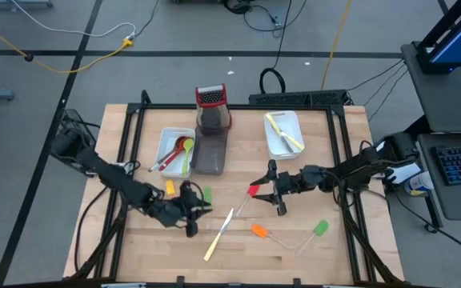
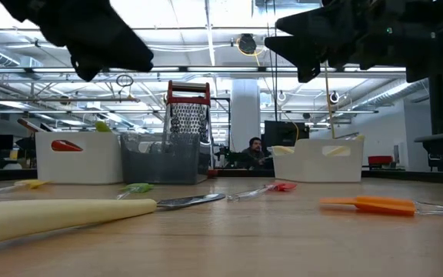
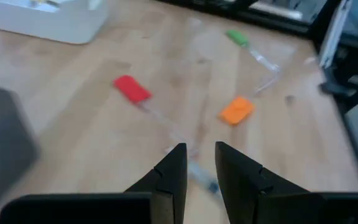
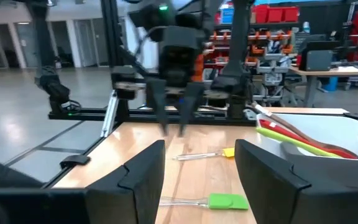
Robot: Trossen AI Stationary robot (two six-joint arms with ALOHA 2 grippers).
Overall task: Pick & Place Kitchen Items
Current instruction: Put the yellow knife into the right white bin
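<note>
Four views, one wooden table (image 1: 238, 248).
Overhead looks straight down; low camera sits at tabletop level; each wrist camera looks past its gripper, both catching the opposite arm's side.

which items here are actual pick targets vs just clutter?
Task items: red spatula, orange spatula, green spatula, pale-handled knife, small yellow spatula, spoons in the left white tray.

Not targets: box grater, grey tray, right white tray.

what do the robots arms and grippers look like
Both arms are black, jointed, with dark cables running along them. The left gripper has two blunt, black, wedge-shaped fingers; the right gripper has two broad, glossy black fingers. A green light shows on the left arm's wrist.
</note>
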